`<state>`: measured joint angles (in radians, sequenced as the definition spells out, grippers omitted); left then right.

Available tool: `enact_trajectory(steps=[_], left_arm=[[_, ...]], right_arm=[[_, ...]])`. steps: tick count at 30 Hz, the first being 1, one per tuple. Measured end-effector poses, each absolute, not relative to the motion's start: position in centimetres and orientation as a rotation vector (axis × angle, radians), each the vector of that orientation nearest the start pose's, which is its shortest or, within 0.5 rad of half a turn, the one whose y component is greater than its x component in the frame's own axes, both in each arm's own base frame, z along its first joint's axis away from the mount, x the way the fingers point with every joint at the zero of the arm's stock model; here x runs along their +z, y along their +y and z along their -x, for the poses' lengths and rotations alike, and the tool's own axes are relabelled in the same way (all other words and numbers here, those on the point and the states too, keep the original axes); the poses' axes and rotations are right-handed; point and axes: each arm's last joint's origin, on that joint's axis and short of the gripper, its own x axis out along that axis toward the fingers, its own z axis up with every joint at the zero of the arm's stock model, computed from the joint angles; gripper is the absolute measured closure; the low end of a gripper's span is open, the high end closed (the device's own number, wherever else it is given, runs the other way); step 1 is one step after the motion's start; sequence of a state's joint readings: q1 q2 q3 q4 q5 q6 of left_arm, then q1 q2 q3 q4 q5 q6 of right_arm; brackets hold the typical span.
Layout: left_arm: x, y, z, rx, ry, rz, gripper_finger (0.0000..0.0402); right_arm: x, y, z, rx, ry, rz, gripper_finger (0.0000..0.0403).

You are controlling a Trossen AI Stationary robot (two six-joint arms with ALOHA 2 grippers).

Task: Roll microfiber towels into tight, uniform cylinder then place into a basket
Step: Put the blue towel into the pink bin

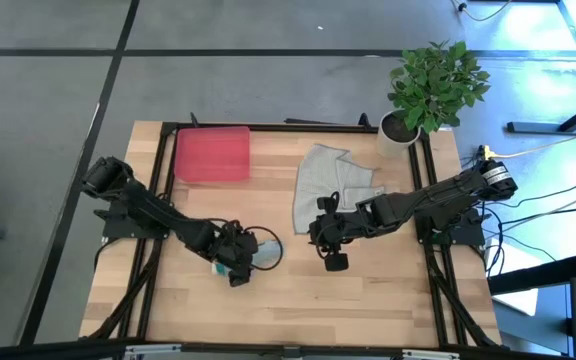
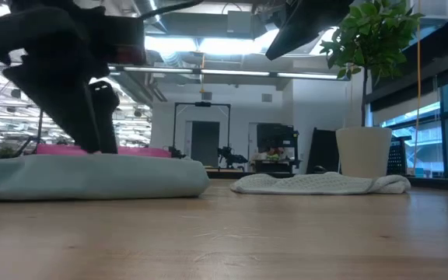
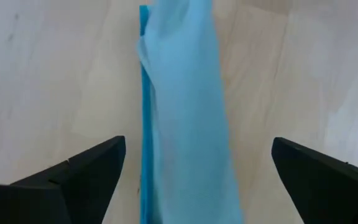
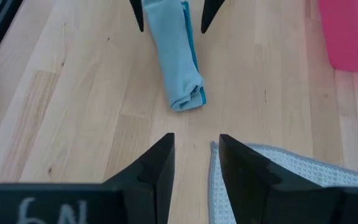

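My left claw [image 3: 197,180] straddles the blue roll [image 3: 188,112], fingers wide, bare wood either side of it. Between that roll and the grey towel [image 1: 333,185] runs an open strip of table, but my right claw [image 1: 334,255] hangs over it, just off the towel's edge. The tray [image 1: 212,155] sits at the far edge, with clear wood before it. The plant pot [image 1: 398,135] blocks the far right corner.

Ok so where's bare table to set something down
Bare wood lies along the near edge, below both grippers, and between the red tray and the grey towel. Crowded mid-table: left gripper open over the blue roll, right gripper beside it.
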<state>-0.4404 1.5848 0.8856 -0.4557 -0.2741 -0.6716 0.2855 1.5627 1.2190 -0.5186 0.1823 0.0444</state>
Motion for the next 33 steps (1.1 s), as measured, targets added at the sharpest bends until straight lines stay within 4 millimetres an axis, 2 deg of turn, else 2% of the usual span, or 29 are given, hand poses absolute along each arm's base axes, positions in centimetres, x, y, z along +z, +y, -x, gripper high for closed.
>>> enact_trajectory(steps=[17,33], left_arm=[[12.5,-12.1,-27.4,0.274,1.177,0.169,0.0002],[12.2,-12.1,-27.3,0.276,1.179,0.119,0.0006]], right_arm=[[26.9,8.8,-32.0,0.078,0.834,0.156,0.0276],[26.9,8.8,-32.0,0.078,0.834,0.156,0.0276]])
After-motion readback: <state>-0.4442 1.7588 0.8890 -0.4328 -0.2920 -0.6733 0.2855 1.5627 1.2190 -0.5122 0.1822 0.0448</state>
